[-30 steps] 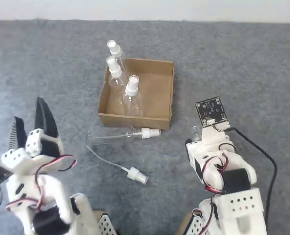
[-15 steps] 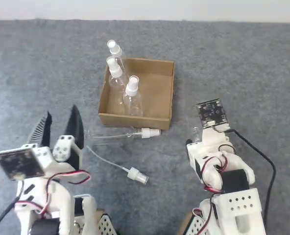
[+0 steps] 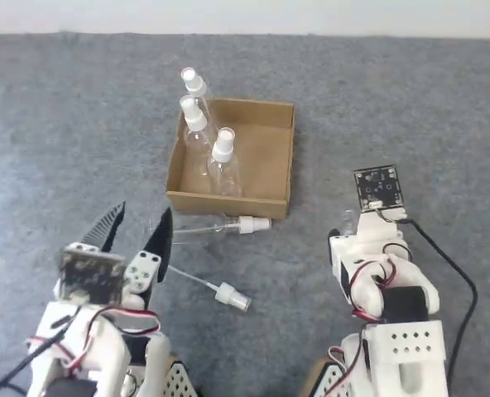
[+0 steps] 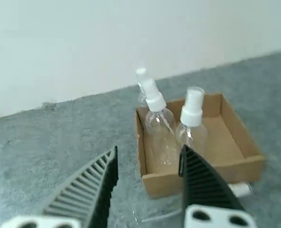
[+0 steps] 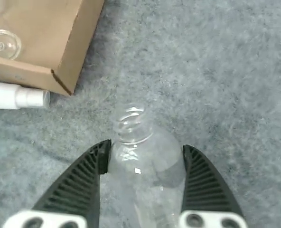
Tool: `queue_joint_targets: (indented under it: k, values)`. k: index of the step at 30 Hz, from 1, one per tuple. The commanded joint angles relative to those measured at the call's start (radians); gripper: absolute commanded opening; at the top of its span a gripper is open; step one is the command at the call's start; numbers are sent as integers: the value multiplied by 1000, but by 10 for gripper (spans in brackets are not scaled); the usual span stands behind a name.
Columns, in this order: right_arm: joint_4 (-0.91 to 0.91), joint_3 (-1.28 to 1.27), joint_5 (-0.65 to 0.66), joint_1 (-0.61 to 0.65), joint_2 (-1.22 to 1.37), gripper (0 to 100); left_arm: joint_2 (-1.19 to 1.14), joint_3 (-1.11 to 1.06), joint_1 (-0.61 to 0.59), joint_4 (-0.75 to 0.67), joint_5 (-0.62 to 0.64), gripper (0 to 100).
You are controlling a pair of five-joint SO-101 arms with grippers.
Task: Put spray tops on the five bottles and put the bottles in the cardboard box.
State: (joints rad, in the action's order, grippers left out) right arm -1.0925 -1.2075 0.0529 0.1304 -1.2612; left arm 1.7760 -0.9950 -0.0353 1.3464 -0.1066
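Loose spray top (image 3: 231, 295): light, with a bendy tube; take it by the white head. Left gripper (image 3: 141, 212), at its 10 o'clock, gapes empty. Right gripper (image 5: 145, 145) clamps the open bottle (image 5: 140, 164), which is probably thin, slippery plastic. Capped bottle (image 3: 204, 226) lies at the cardboard box's (image 3: 228, 203) 6 o'clock.

No readable text, label or number anywhere.

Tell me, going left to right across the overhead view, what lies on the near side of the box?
left gripper → loose spray top → capless bottle
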Motion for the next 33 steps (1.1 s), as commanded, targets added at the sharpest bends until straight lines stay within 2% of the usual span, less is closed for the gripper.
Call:
queue_joint_targets:
  k: [1,9,14,22,26,33]
  values:
    - [47,14,-31,-39,-28,91,-175,116,38,44,-94,194]
    - [47,14,-32,-53,-28,91,-459,297,78,241,-373,194]
    - [47,14,-32,-53,-28,91,-545,306,81,290,-548,156]
    - [47,14,-31,-76,-28,91,-660,306,94,304,-629,148]
    - [74,12,-37,-163,-27,91,-779,306,186,341,-664,147]
    - [99,8,-81,-222,-28,91,-1007,314,336,362,-770,148]
